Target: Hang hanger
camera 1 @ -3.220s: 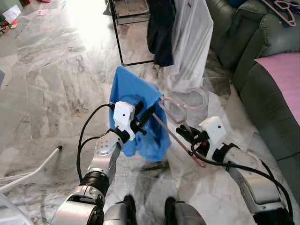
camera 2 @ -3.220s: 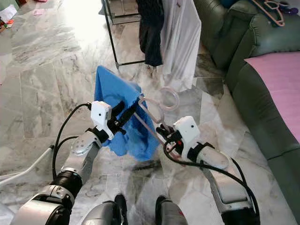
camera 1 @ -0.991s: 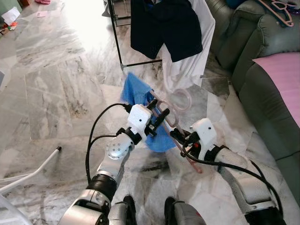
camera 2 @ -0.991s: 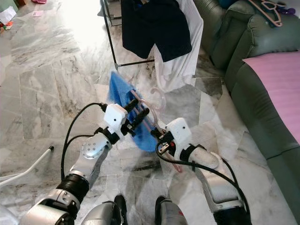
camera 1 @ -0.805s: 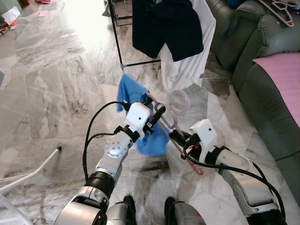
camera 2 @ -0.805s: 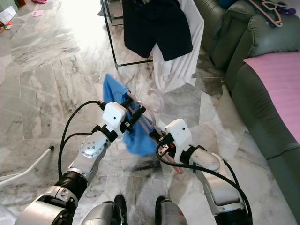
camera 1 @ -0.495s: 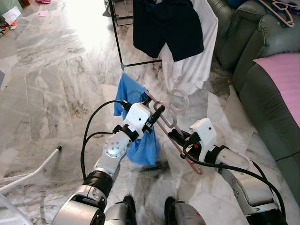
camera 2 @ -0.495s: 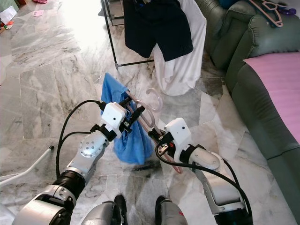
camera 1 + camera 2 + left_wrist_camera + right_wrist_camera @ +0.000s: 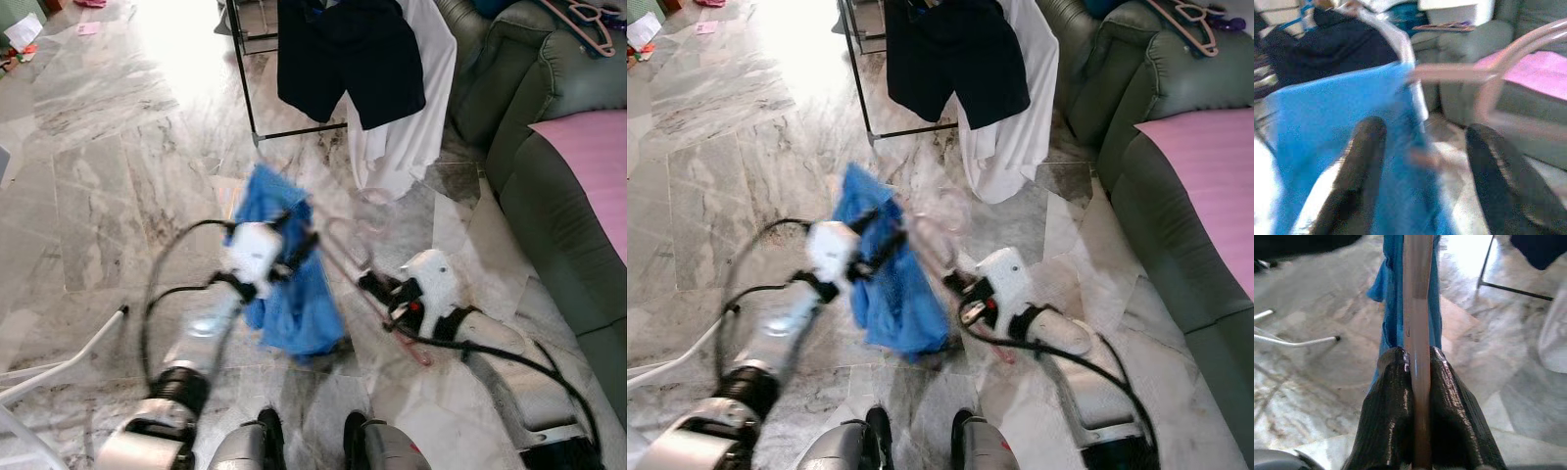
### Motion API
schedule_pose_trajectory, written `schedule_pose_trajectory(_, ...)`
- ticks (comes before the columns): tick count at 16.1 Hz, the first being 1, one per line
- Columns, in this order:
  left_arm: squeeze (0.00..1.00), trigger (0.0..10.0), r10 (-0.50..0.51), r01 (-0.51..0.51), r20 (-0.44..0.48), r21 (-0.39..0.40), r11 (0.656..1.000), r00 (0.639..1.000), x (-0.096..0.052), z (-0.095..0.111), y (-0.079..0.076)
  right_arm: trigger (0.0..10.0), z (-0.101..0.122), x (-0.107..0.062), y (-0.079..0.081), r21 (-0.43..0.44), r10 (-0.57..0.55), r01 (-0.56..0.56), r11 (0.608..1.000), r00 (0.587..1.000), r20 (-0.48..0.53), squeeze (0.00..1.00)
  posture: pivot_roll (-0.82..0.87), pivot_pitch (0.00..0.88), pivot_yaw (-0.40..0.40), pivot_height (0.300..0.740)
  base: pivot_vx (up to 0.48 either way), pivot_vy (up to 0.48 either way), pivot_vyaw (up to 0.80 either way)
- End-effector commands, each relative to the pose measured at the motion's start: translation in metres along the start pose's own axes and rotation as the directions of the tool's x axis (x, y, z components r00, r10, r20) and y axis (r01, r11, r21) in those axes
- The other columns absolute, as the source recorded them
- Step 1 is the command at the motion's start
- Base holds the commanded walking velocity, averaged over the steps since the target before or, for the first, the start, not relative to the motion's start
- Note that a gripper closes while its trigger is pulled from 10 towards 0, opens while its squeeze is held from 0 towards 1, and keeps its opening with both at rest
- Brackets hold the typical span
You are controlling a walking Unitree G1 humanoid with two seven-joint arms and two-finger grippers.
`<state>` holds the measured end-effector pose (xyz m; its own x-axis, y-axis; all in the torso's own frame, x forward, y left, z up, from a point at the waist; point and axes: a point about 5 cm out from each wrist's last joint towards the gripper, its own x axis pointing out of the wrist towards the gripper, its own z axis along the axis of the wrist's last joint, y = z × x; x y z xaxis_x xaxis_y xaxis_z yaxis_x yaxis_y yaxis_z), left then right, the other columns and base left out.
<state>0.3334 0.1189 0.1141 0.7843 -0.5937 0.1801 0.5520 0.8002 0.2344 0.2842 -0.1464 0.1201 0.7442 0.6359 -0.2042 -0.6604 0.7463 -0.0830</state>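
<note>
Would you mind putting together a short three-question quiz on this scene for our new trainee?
1. True or false: the right hand is shut on the pink hanger.
2. What colour is the cloth draped on the hanger? A) red B) blue C) yellow
3. Fill in: the left hand has its fingers ____, with the cloth and hanger between them.

Key
1. True: both black fingers press against the hanger's bar.
2. B, blue.
3. Open: the two fingers stand well apart.
</note>
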Motion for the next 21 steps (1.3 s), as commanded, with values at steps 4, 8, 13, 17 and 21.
schedule_pose_trajectory(4, 0.0, 10.0, -0.051, 0.052, -0.012, 0.009, 0.999, 0.999, -0.006, -0.002, -0.004, 10.0, 0.006, 0.003, -0.002, -0.017, -0.024, 0.024, 1.0, 0.999, 0.038, 0.0, -0.22, 0.244, 0.017, 0.74, 0.0, 0.0, 0.0)
schedule_pose_trajectory(8, 0.0, 10.0, -0.034, 0.034, -0.026, -0.034, 0.999, 0.999, -0.001, -0.006, -0.01, 10.0, 0.007, 0.005, 0.003, -0.01, 0.01, -0.01, 1.0, 0.999, 0.045, 0.0, -0.21, 0.242, 0.019, 0.74, 0.0, 0.0, 0.0)
schedule_pose_trajectory(13, 0.0, 10.0, 0.075, -0.078, -0.037, -0.096, 0.992, 0.997, 0.016, -0.003, -0.008, 10.0, 0.005, 0.001, 0.015, 0.011, 0.098, -0.098, 0.995, 0.995, 0.033, 0.0, -0.23, 0.238, 0.015, 0.74, 0.0, 0.0, 0.0)
schedule_pose_trajectory(17, 0.0, 10.0, 0.127, -0.132, -0.068, -0.073, 0.988, 0.989, 0.019, -0.005, -0.004, 10.0, 0.004, -0.002, 0.02, 0.024, 0.124, -0.125, 0.992, 0.992, 0.028, 0.0, -0.24, 0.239, 0.022, 0.74, 0.0, 0.0, 0.0)
schedule_pose_trajectory(21, 0.0, 0.0, 0.15, -0.156, -0.099, -0.061, 0.986, 0.984, 0.019, -0.007, 0.001, 10.0, 0.005, -0.002, 0.022, 0.03, 0.137, -0.138, 0.99, 0.99, 0.032, 0.0, -0.24, 0.238, 0.025, 0.74, 0.0, 0.0, 0.0)
